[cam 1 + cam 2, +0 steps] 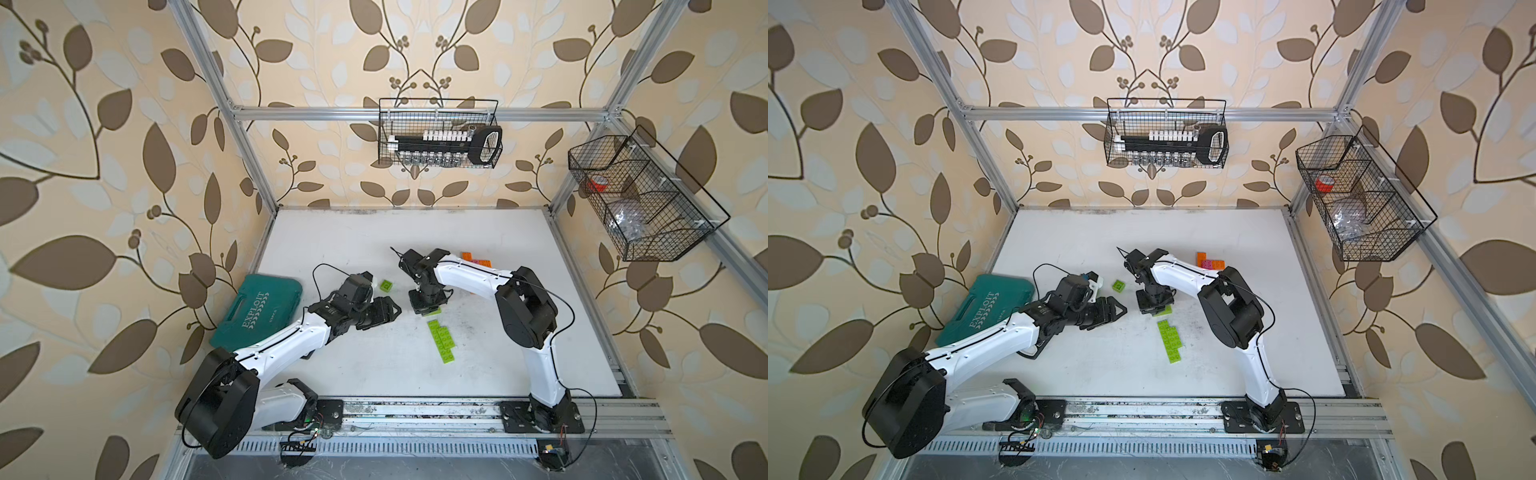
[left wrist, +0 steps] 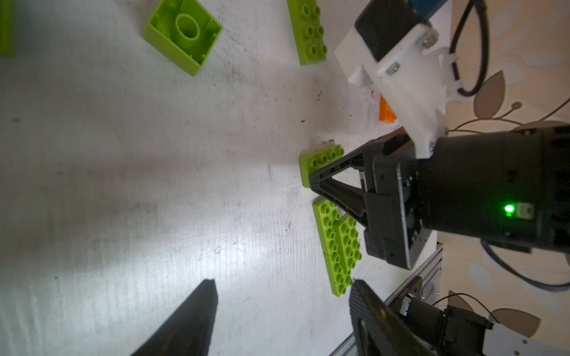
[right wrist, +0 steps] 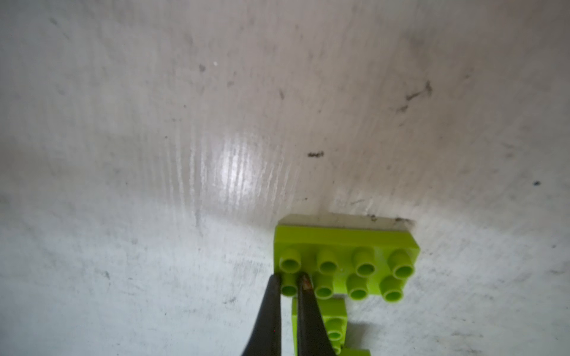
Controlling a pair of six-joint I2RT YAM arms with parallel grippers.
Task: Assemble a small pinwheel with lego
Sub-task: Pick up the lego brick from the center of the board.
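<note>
My right gripper [image 3: 289, 282] points straight down and is shut on a corner stud of an oblong lime-green lego brick [image 3: 345, 262] that lies studs-up on the white table; both top views show this brick [image 1: 433, 311] [image 1: 1165, 311] under the gripper. Just in front lies a row of joined lime-green bricks [image 1: 442, 338] [image 2: 339, 246]. A small green square brick [image 1: 386, 285] [image 2: 184, 34] lies upside down. Orange bricks [image 1: 478, 261] and a pink one [image 1: 1207, 264] sit behind the right arm. My left gripper [image 2: 282, 283] [image 1: 392, 309] hovers open and empty, left of the held brick.
A teal tool case [image 1: 257, 309] lies at the table's left edge beside the left arm. Another lime-green brick [image 2: 308, 30] shows in the left wrist view. Two wire baskets [image 1: 440, 133] [image 1: 640, 199] hang on the frame above the back and right.
</note>
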